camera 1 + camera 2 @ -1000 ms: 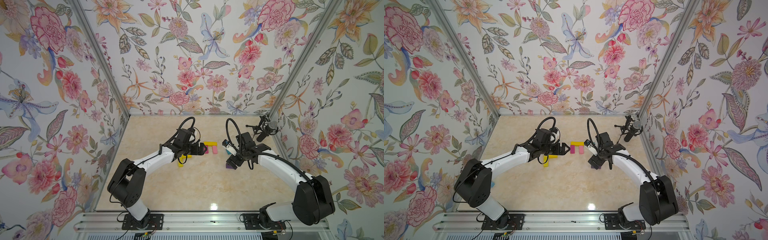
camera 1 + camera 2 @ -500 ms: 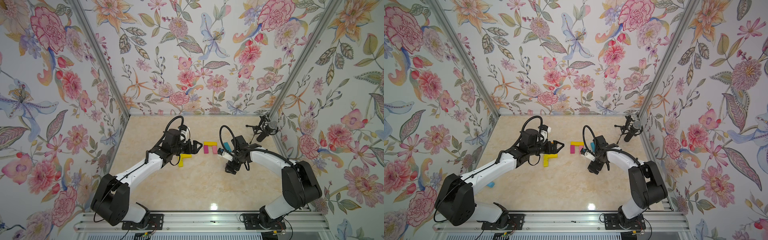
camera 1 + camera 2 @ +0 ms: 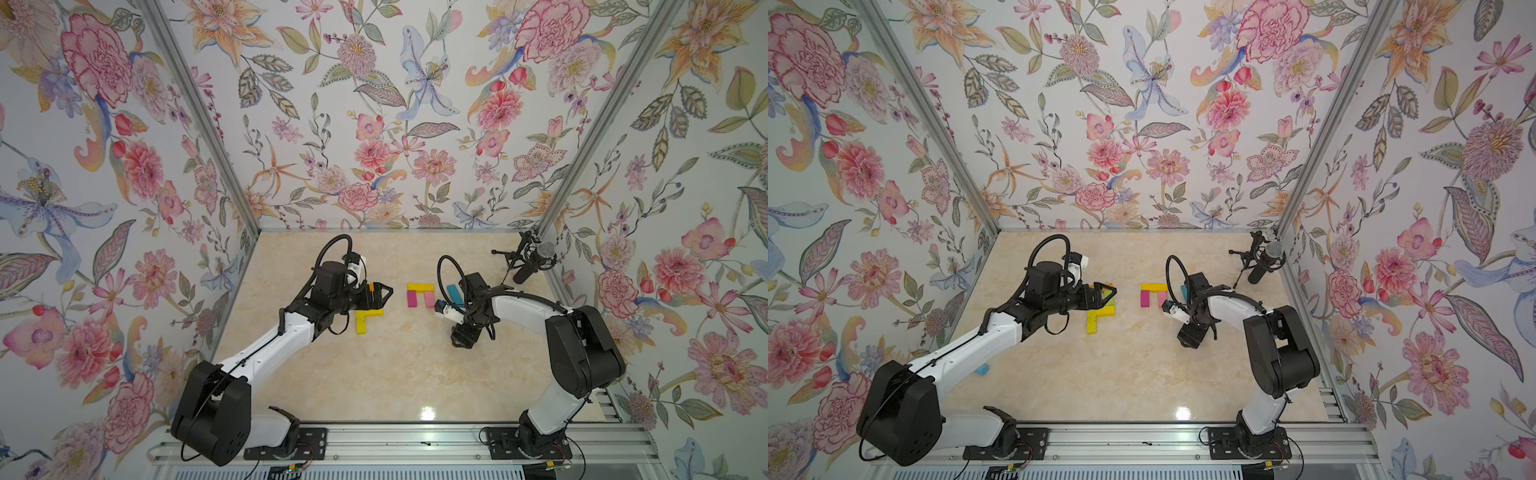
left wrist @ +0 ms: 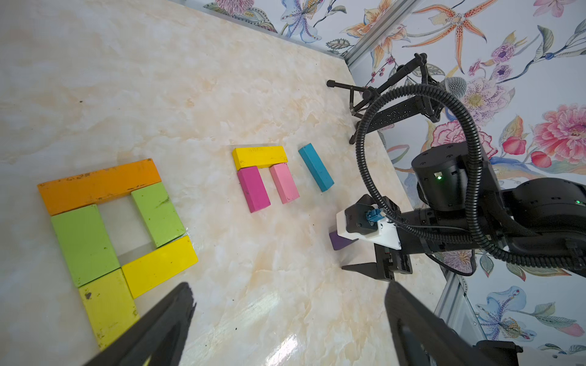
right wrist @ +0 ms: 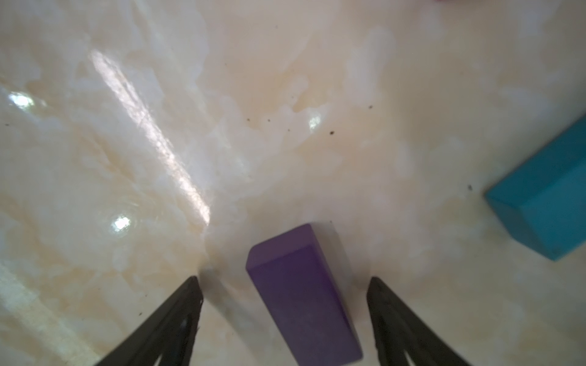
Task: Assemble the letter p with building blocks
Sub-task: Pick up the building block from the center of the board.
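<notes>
Purple block (image 5: 301, 294) lay flat on the marble-look table (image 4: 158, 79), between the jaws of the right gripper (image 5: 283, 282). We saw those jaws apart with a gap on each side, so nothing gripped yet. Left gripper (image 4: 289, 286) also wide open, empty, hovering beside the big letter: orange block (image 4: 98, 185) on top, 2 lime green blocks (image 4: 84, 244) as sides, 2 yellow blocks (image 4: 160, 264) for bar and stem. Smaller group sat well apart from it: small yellow block (image 4: 260, 157) across a magenta block (image 4: 253, 188) and a pink block (image 4: 284, 183), teal block (image 4: 316, 167) loose just beside.

Risks we flagged: purple sat skewed to the jaws and nearer 1 finger, so a squeeze could twist it or pop it out on the glossy top. We judged it was meant for the small group. Those 3 bricks only abut and nothing locks them, so a low or off-line drop could shove them apart or clip the teal one. Left jaws hung close to the finished-looking letter, and a careless sweep would scatter it
</notes>
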